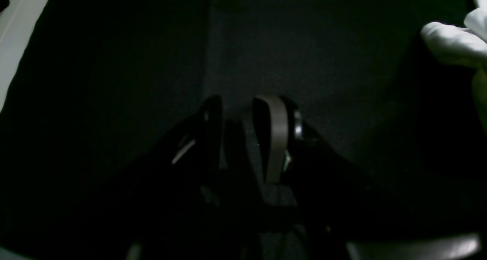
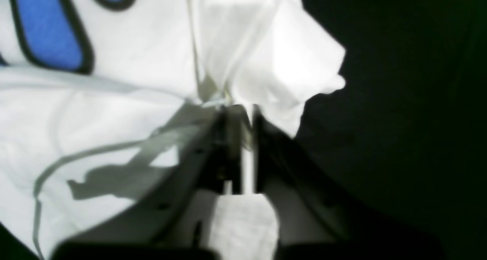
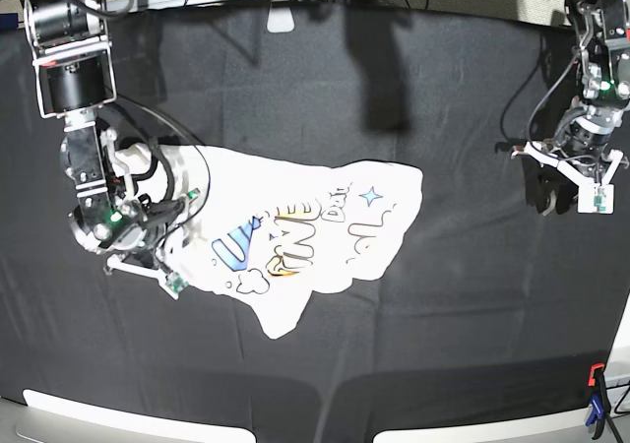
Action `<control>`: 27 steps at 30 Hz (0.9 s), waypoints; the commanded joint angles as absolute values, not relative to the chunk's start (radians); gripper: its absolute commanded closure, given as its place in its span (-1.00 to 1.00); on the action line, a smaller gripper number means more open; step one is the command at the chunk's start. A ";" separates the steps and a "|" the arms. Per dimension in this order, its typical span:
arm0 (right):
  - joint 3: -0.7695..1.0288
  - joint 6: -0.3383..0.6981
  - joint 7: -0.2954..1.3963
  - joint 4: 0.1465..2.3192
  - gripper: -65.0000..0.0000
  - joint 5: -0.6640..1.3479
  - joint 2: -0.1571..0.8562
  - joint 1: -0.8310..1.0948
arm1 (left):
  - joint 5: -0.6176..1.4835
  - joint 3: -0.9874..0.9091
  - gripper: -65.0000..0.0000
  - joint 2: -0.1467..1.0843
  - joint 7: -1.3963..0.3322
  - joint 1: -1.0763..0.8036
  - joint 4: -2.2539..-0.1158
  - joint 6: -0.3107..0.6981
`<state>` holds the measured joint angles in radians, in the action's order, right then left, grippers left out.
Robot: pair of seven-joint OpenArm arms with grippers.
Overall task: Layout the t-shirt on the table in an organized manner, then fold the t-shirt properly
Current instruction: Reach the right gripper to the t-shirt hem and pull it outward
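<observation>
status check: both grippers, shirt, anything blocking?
Right gripper shut on t-shirt edge. Left gripper open, empty, over bare table. Shirt rumpled, print up, unfolded. Nothing in the way.

t-shirt [image 3: 315,221]: 1 | table [image 3: 463,345]: 1 | arms: 2 | clamp [image 3: 597,404]: 1

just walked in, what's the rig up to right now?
The right gripper is shut on an edge of the t-shirt, which lies print side up but crumpled and skewed on the black-covered table, not yet laid out or folded. The left gripper is open and empty, off to the side above bare table cloth, well clear of the shirt.
</observation>
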<state>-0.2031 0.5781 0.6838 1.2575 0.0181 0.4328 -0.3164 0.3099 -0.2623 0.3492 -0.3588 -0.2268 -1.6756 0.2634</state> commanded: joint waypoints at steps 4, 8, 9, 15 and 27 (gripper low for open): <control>-0.197 0.469 0.547 1.274 1.00 -0.073 0.443 -0.383 | 0.312 -0.268 0.50 0.363 -0.329 -0.219 -1.695 0.265; -0.197 0.398 0.482 1.258 1.00 -0.109 0.443 -0.452 | 0.312 -0.268 0.50 0.363 -0.344 -0.219 -1.695 0.266; -0.197 0.395 0.471 1.243 1.00 -0.110 0.443 -0.474 | 0.312 -0.268 0.50 0.363 -0.345 -0.220 -1.695 0.266; -0.197 0.298 0.337 1.026 1.00 -0.172 0.443 -0.648 | 0.315 -0.268 0.50 0.362 -0.351 -0.238 -1.695 0.265; -0.197 0.305 0.385 0.748 0.93 -0.013 0.432 -0.822 | 0.354 -0.267 0.48 0.313 -0.321 -0.229 -1.696 0.282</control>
<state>-0.2012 0.3157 0.4141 0.7322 -0.0216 0.4183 -0.7780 0.3439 -0.2623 0.3008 -0.3561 -0.2459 -1.6756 0.2771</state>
